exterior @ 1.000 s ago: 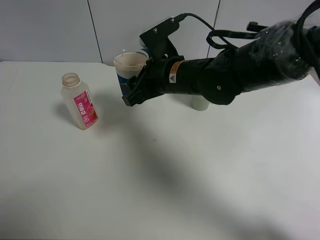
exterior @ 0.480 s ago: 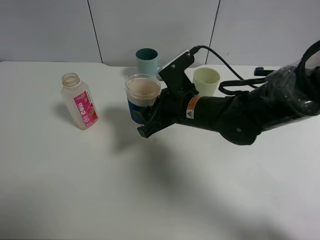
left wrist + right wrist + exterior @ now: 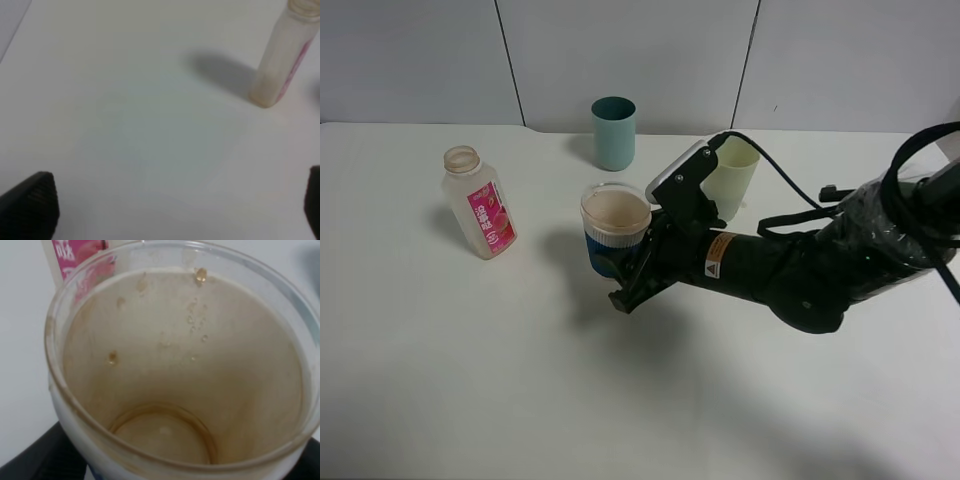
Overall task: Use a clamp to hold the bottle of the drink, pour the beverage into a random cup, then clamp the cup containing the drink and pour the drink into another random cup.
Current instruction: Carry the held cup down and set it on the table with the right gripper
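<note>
1. White bench (image 3: 470, 380) under grey wall panels, seen from high up: the right pincer (image 3: 625, 268) grips the blue-sleeved cup (image 3: 615, 228), upright, mouth up. The bottle (image 3: 478, 203) stands well apart to its left, uncapped, neck up and leaning slightly, pink label too small to read. A teal cup (image 3: 614, 132) and a pale green cup (image 3: 730, 178) stand behind.
2. Left wrist: the left pincer (image 3: 175, 205) is spread wide over bare bench, the bottle (image 3: 280, 65) beyond.
3. Right wrist: the cup (image 3: 180, 370) holds only brown residue and droplets.

Translucent plastic bottle (image 3: 478, 204) with glossy pink label; matt white table (image 3: 470, 360); glossy black arm (image 3: 800, 272).
</note>
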Robot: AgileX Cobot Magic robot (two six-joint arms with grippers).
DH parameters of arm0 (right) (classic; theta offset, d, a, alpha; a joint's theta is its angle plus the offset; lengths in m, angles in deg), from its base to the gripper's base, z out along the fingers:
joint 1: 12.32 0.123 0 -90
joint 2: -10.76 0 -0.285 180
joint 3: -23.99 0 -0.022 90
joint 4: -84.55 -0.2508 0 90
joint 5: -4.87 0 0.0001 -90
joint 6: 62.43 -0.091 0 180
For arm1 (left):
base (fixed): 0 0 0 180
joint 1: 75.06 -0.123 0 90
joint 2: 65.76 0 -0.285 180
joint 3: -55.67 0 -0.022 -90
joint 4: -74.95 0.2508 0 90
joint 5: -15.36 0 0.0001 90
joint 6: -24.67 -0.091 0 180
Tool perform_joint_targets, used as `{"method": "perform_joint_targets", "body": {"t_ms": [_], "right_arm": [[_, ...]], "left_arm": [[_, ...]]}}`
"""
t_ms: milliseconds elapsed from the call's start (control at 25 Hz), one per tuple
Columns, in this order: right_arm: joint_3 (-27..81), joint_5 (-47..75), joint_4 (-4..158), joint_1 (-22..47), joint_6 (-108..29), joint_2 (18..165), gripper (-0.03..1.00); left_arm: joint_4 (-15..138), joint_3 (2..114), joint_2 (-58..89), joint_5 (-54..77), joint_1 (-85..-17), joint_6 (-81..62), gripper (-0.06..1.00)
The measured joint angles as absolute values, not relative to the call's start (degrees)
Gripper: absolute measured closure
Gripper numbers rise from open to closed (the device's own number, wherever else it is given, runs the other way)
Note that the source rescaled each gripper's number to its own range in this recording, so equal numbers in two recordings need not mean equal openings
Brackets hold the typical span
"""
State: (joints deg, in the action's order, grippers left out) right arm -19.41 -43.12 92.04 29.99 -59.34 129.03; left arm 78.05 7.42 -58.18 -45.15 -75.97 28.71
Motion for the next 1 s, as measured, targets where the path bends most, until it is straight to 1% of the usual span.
{"method": "perform_joint_targets", "body": {"t_ms": [520, 840, 1000], "right_arm": [[-19.41, -39.04, 90.54, 29.99, -56.35, 129.19, 0.96], [-24.99, -44.48, 87.59, 29.99, -54.38, 129.19, 0.96], [-25.29, -44.56, 87.47, 29.99, -54.27, 129.19, 0.96]], "left_arm": [[78.05, 7.42, -58.18, -45.15, -75.97, 28.71, -0.06], [78.05, 7.42, -58.18, -45.15, -75.97, 28.71, -0.06], [78.05, 7.42, -58.18, -45.15, -75.97, 28.71, -0.06]]}}
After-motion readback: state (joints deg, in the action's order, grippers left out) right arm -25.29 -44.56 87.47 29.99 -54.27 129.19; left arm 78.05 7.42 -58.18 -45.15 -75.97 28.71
